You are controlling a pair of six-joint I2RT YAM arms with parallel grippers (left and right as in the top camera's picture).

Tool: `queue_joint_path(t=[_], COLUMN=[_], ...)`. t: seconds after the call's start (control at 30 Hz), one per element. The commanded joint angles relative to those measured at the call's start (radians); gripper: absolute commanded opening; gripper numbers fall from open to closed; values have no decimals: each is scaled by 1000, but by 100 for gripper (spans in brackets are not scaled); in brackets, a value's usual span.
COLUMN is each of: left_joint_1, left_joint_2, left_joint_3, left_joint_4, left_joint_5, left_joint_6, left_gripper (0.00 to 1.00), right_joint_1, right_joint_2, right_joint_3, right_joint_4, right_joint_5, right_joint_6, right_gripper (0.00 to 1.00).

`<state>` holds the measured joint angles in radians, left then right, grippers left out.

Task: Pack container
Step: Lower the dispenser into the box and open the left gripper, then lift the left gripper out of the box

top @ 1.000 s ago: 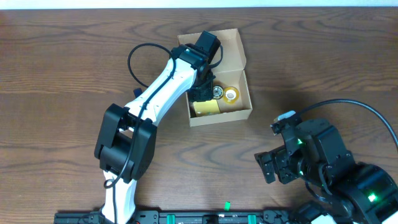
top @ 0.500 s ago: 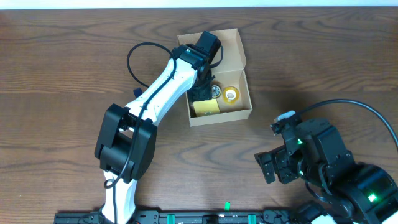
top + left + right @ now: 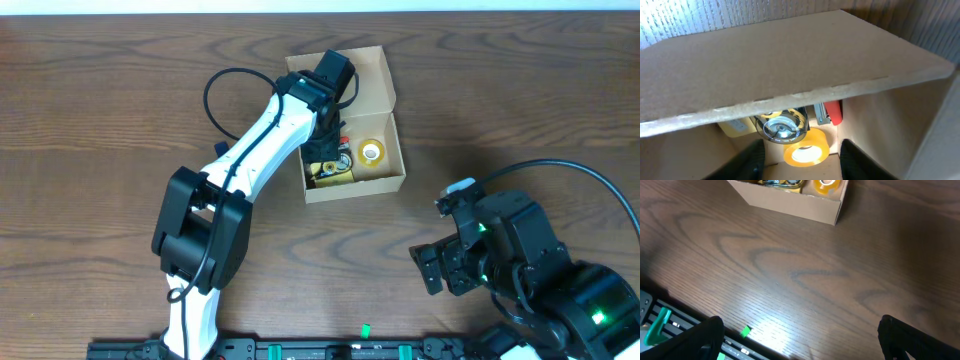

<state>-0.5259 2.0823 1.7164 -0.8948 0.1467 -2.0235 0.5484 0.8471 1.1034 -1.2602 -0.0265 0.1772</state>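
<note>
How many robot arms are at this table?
2. The left arm reaches into the cardboard box at mid-table; the right arm sits near the front right edge. None appears hidden.

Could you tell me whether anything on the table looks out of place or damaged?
Nothing looks spilled or damaged; the container stands intact, lid open. Only a small green piece lies alone near the front edge of the table, far from the container; I cannot tell what it is.

Dark brown wood-grain table [image 3: 90,120], pale strip [image 3: 150,5] at far edge, black rail [image 3: 300,350] along near edge, soft glare.
</note>
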Motion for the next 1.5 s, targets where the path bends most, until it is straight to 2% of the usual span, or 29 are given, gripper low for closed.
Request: queue_joint_path(t=[0.0, 0.07, 0.3, 0.7, 1.1, 1.47], left_joint_1=[17, 25, 36, 36, 36, 40], left_joint_2=[2, 1, -3, -3, -3, -3], left_joint_3=[23, 23, 56, 87, 87, 87], left_joint_4=[-6, -6, -27, -212, -261, -291], left_joint_5=[5, 21, 10, -18, -121, -155], left_joint_6=[-41, -41, -15, 9, 73, 75], left_gripper=[25, 6, 6, 6, 6, 6], right_joint_1=[7, 7, 7, 7, 7, 7], right_joint_2=[-3, -3, -3, -3, -3, -3], right_joint_3=[-2, -2, -2, -2, -2, -2], right_joint_4=[-1, -1, -1, -1, -1, -1], right_joint_5=[0, 0, 0, 0, 0, 0], right_joint_6=[1, 1, 1, 1, 1, 1], right_gripper=[99, 99, 99, 99, 99, 99])
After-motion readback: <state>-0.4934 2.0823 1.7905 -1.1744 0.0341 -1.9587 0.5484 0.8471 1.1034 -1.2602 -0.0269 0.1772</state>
